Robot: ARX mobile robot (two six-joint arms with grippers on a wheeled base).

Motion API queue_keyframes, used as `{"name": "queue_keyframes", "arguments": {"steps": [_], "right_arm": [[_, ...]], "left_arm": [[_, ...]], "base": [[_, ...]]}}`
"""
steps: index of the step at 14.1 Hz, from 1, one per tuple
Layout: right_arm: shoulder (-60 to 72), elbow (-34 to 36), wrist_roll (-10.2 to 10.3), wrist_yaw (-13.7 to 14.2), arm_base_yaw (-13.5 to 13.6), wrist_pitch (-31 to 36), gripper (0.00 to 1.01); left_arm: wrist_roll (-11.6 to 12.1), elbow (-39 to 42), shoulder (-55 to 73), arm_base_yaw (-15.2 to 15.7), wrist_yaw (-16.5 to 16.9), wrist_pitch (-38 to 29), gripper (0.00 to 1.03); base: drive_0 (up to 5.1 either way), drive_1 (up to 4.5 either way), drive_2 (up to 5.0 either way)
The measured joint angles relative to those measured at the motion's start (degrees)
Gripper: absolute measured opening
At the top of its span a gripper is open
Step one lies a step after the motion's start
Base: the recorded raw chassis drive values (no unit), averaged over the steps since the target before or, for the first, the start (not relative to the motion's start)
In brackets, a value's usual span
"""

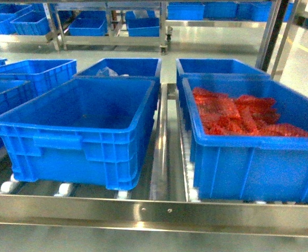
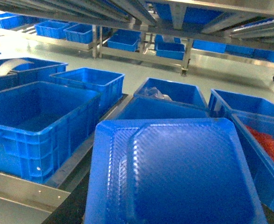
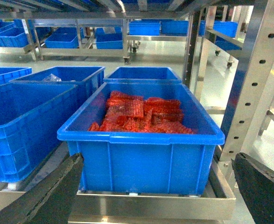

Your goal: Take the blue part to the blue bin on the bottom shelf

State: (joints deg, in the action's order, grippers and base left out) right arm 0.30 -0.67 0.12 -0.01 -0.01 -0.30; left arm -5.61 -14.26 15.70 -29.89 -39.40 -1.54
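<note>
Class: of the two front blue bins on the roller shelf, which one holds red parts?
The front right bin, beside the divider rail; the front left bin looks empty.

Bottom shelf (image 1: 159,212): brushed stainless steel, dull sheen, riveted front lip; small white plastic rollers (image 1: 64,188). Bins (image 1: 80,131): moulded blue plastic, smooth, slightly glossy. Blue part (image 2: 174,172): thin formed plastic, glossy, smooth texture. Red parts (image 1: 237,113): shiny, crinkled. Floor (image 3: 151,58): smooth, reflective grey-green coating.
</note>
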Motion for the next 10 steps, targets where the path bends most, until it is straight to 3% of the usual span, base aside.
{"name": "queue_keyframes", "arguments": {"steps": [10], "right_arm": [[0.0, 0.0, 0.0, 0.0, 0.0, -0.1, 0.98]], "left_arm": [[0.0, 0.0, 0.0, 0.0, 0.0, 0.2, 0.43]], "base": [[0.0, 0.0, 0.0]]}}
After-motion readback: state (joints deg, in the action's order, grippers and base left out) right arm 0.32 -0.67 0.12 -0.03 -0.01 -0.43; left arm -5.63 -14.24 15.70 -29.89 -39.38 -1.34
